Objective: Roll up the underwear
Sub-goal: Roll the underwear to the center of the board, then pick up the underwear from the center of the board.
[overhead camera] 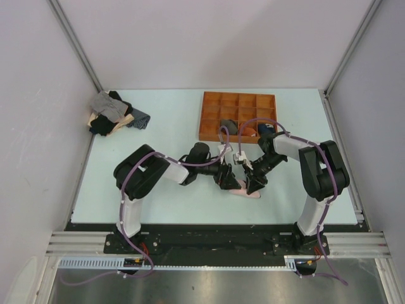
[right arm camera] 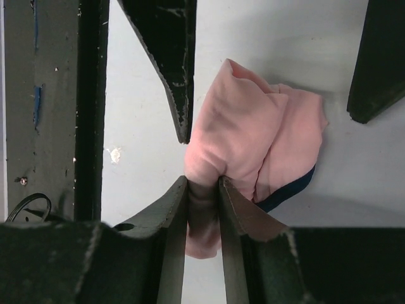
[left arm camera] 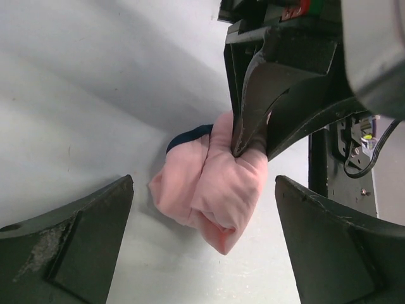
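At table centre, my right gripper point(right arm camera: 202, 183) pinches the underwear point(right arm camera: 253, 133); my left gripper point(left arm camera: 203, 179) stands open, facing it.

The underwear point(right arm camera: 247, 126) is a small light-pink wad, folded over on itself in thick, loose layers, with dark navy edging peeping out at one side. It lies on the table point(overhead camera: 177, 120), on the near side of the orange tray point(overhead camera: 202, 117) and apart from it. One end is pinched in the right pincer point(right arm camera: 204, 183).
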`<state>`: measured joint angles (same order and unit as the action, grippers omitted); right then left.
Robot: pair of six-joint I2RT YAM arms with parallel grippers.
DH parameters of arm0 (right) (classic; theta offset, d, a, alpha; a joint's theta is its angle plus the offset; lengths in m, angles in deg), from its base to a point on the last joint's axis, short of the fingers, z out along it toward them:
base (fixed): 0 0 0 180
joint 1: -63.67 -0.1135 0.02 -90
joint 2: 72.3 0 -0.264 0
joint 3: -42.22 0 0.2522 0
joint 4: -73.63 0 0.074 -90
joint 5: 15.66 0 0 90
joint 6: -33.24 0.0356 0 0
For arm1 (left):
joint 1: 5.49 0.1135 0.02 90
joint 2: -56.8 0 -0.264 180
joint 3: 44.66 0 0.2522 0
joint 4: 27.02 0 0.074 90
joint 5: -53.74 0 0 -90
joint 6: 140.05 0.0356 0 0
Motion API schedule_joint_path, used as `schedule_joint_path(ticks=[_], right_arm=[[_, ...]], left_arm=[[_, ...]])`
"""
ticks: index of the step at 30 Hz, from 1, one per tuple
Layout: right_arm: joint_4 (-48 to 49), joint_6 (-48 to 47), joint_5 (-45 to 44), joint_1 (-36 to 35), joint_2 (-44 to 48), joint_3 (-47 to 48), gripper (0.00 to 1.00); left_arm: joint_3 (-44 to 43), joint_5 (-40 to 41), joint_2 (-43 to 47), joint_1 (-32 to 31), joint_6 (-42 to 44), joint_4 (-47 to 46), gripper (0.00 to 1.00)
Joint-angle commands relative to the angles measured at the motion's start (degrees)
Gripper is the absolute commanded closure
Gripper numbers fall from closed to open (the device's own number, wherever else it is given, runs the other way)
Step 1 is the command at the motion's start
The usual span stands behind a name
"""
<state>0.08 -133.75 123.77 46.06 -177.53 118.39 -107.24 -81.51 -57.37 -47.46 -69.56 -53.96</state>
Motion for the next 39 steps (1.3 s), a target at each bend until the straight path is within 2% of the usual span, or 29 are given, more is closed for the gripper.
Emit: schedule_joint_path(ticks=[1,8,12,16,26,32,33,35,39], right_arm=[[-3.3,-1.2,-2.2,0.8,-1.4,0.3,0.71],[-3.2,-1.3,-1.7,1.3,-1.6,0.3,0.72],[-3.0,-0.7,-1.3,1.9,-1.7,0.3,0.72],[-2.9,-0.1,-0.7,2.5,-1.7,0.3,0.73],[-2.3,1.0,-0.9,2.5,-1.8,0.3,0.73],[-1.7,0.9,-2.1,1.6,-1.2,-0.5,0.74],[-1.4,1.1,-2.3,1.3,-0.7,-1.0,0.74],[-0.2,1.5,-3.2,0.4,0.0,-2.2,0.74],[0.9,2.2,-3.4,0.3,1.4,-3.3,0.72]], left_arm=[[-1.8,-3.3,-3.5,-0.6,1.0,2.1,0.00],[0.5,-5.4,-6.1,-3.0,-0.9,-2.3,0.09],[5.6,-4.6,-5.4,-3.0,-5.3,-11.1,0.14],[8.0,-4.0,-5.1,-3.1,-8.0,-14.6,0.23],[8.4,0.2,-6.6,-4.3,-12.5,-15.8,0.35],[11.0,5.8,-5.1,-4.3,-14.2,-16.0,0.50],[11.0,6.1,-5.0,-4.3,-14.3,-15.3,0.56],[10.9,6.7,-5.2,-4.3,-14.8,-14.9,0.61],[11.3,6.8,-6.2,-4.4,-16.4,-15.9,0.80]])
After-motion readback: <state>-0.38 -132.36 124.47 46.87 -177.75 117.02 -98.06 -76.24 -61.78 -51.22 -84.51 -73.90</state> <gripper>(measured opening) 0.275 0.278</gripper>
